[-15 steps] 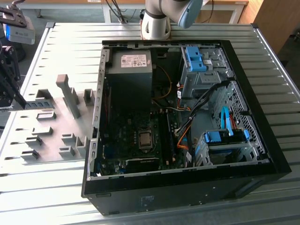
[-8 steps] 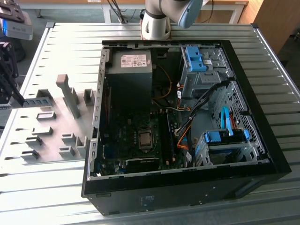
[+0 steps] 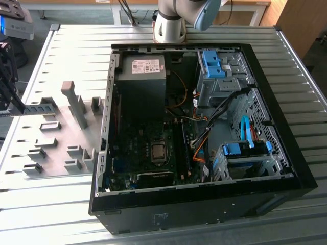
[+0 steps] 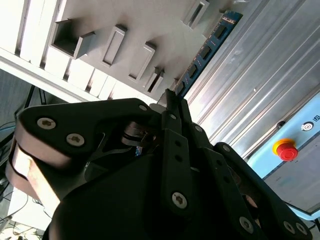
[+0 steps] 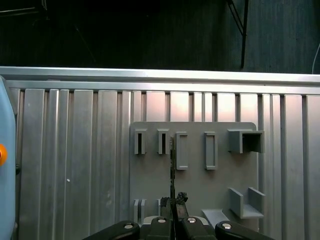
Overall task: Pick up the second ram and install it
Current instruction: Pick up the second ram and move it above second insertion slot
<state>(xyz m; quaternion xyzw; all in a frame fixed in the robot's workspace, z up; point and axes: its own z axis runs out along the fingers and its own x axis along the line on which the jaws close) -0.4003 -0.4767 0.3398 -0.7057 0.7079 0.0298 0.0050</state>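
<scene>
Blue-green second ram [image 4: 206,50] clamped by fingers [image 4: 175,107] over grey plate [image 5: 200,185], well apart from case [image 3: 204,209]

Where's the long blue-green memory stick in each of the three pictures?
Exterior view: the second ram runs level at the exterior view's far left, by the grey holder plate.
Second wrist view: it juts from the gripper, blue face showing.
First wrist view: edge-on, a thin dark line over the plate.
Shared landmark: that grey holder plate with its slot blocks.
</scene>
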